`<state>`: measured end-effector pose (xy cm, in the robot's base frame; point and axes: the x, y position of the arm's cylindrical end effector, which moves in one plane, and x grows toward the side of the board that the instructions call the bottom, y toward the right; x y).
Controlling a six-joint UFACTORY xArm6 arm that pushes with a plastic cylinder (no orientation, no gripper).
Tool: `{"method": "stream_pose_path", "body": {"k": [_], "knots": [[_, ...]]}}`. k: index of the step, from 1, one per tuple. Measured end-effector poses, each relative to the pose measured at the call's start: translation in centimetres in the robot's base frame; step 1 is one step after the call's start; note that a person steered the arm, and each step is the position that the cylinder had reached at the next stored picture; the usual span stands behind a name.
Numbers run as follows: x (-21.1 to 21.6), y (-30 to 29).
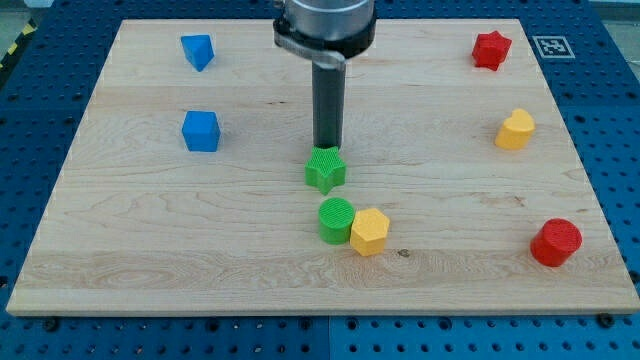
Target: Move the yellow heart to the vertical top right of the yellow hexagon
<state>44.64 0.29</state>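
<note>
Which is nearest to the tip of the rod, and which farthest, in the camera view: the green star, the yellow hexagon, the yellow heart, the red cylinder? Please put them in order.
From my tip:
1. Green star, right below the tip, at the centre.
2. Yellow hexagon, lower, slightly to the view's right.
3. Yellow heart, far at the view's right.
4. Red cylinder, the view's bottom right.

The surface is a pale wooden board with visible grain, lit pretty evenly. All around the surface there's a blue perforated base full of little holes. Just past the surface's top right corner sits a black-and-white marker tag, and off its top left corner there's a bit of yellow-black striped tape.
</note>
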Motion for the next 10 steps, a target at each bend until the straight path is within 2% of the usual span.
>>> {"method": "stream_pose_path", "body": {"k": [1,2,3,4,5,6,7,8,10], "knots": [[2.9,0.7],[3.1,0.9],[-3.0,0.9],[-8.9,5.2],[-11.4,13.1],[-12.0,22.5],[-8.7,28.8],[-4.7,27.5],[2.0,11.4]]}}
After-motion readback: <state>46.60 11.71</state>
